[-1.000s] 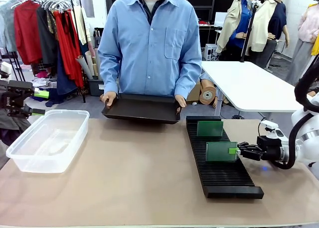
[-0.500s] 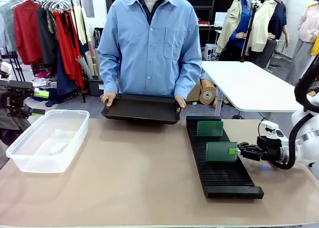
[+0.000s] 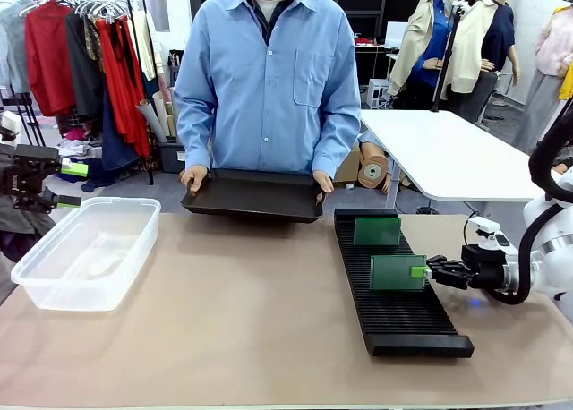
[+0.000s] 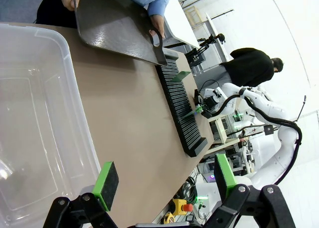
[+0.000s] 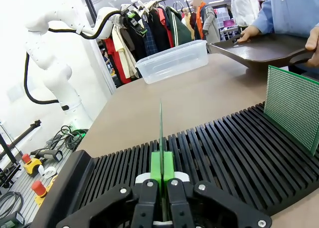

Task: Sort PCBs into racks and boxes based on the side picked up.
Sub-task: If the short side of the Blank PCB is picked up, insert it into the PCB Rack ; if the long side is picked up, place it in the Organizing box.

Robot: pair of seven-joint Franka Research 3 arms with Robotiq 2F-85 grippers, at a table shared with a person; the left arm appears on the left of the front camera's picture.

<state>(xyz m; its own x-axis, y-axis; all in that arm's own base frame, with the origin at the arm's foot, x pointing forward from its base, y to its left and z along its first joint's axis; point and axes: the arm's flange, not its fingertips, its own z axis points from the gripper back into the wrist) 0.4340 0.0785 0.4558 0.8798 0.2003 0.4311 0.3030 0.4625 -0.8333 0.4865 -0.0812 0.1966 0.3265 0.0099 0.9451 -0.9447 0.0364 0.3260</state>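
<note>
On the worktop [image 3: 224, 320], the clear box [image 3: 85, 253] lies at the left and the black rack [image 3: 394, 289] at the right, two PCBs standing in its slots. The nearer PCB [image 3: 397, 272], judged light, stiff and thin, is pinched at its edge by the right gripper [image 3: 433, 271]. The right wrist view presents it edge-on [image 5: 161, 133]; the left wrist view shows the left gripper [image 4: 162, 180] parted and unladen.
</note>
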